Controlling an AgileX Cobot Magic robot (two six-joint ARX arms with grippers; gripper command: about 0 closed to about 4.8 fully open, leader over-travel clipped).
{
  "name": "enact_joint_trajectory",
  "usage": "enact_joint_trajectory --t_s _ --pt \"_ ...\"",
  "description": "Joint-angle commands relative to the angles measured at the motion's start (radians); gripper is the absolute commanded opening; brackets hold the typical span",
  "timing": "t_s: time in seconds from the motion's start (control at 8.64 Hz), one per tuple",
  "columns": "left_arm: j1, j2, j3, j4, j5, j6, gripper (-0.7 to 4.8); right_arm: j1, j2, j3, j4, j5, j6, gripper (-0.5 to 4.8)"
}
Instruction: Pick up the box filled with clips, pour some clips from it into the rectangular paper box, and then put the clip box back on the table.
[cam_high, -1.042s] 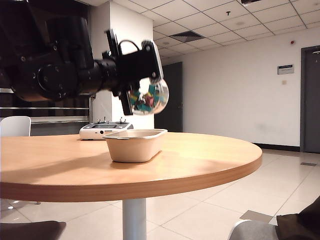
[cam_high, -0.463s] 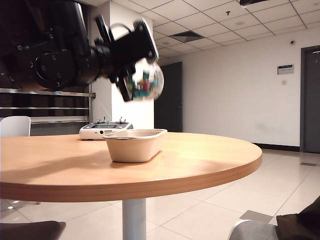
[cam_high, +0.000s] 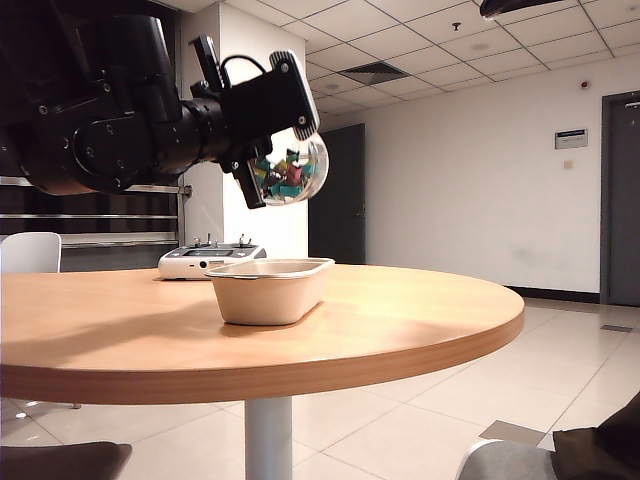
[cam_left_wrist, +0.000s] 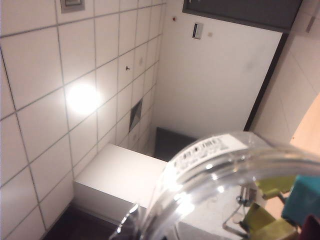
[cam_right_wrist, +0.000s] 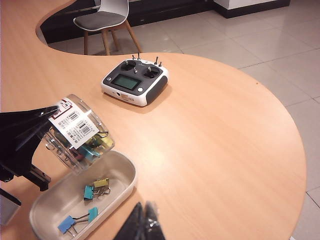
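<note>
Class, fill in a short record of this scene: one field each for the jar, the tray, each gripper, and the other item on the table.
jar: clear jar of clips, tilted in the air above the tray
tray: beige paper tray on the table, a few clips inside
left gripper: left gripper shut on the jar, above the tray
right gripper: right gripper shut, holding nothing, high over the table beside the tray
other item: remote controller, beyond the tray

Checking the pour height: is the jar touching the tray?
Apart. Exterior view shows the jar, shut in the left gripper, held clear above the tray's rim, wall visible between them.
</note>
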Motion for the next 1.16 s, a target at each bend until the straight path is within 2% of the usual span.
enact_joint_trajectory --t_s 0.12,0.23,0.35,0.46,0.58,0.69,0.81,0.93,1.04,1.16 --pt "0.003 -0.005 0.006 -0.119 -0.051 -0.37 -0.07 0.0 -0.003 0.005 0.004 -0.005 -0.02 -0.06" --pt "0.003 -0.01 0.037 -0.462 -0.181 -0.779 -0.07 0.0 -0.002 0.005 0.005 -0.004 -0.02 -0.06" --pt "0.003 -0.01 0.065 -0.483 -0.18 -0.851 -0.07 0.0 -0.002 0.005 0.005 -0.005 -0.02 -0.06" --pt "0.003 -0.016 0.091 -0.485 -0.18 -0.979 -0.07 0.0 -0.002 0.005 0.005 -0.005 -0.02 -0.06" --pt "0.01 -0.028 0.124 -0.507 -0.081 -1.248 -0.07 0.0 -0.002 0.005 0.005 -0.005 -0.02 -0.06" --pt "0.024 -0.028 0.124 -0.518 -0.007 -1.399 -0.07 0.0 -0.002 0.005 0.005 -0.005 -0.02 -0.06" --pt "0.037 -0.044 0.125 -0.517 -0.04 -1.2 -0.07 0.0 -0.002 0.005 0.011 -0.005 -0.02 -0.06" --pt "0.035 -0.066 0.125 -0.516 -0.143 -0.848 -0.06 0.0 -0.002 0.005 0.012 -0.004 -0.02 -0.06" --pt "0.029 -0.072 0.125 -0.502 -0.198 -0.54 -0.07 0.0 -0.002 0.005 0.012 -0.004 -0.02 -0.06" --pt "0.029 -0.072 0.125 -0.501 -0.199 -0.244 -0.07 0.0 -0.002 0.005 0.014 -0.005 -0.02 -0.06"
